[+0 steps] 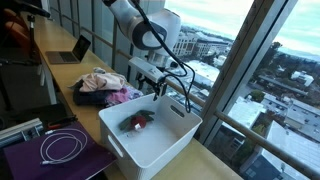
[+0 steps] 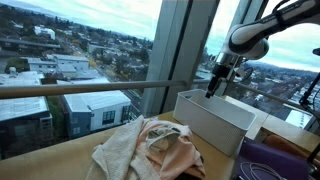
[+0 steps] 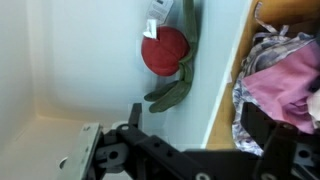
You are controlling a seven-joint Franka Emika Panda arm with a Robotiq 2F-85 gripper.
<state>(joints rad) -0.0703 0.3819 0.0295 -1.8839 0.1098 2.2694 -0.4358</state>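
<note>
A pile of clothes [image 1: 100, 86] lies just beside the white bin [image 1: 155, 152], with a laptop [image 1: 70, 50] farther along the table and a coiled white cable [image 1: 62, 147] on a purple mat [image 1: 30, 162] at the near side. The gripper [image 1: 152, 86] hangs over the bin's rim on the clothes side, jaws spread wide and holding nothing. The bin contains a red plush toy [image 3: 165, 50] with green leaves, lying on its floor near the wall next to the clothes, below the gripper and apart from it.

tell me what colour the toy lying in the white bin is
The toy is red with olive-green parts; best seen in the wrist view.

Red-and-green toy [image 3: 165, 52]; white bin [image 1: 160, 150]
</note>
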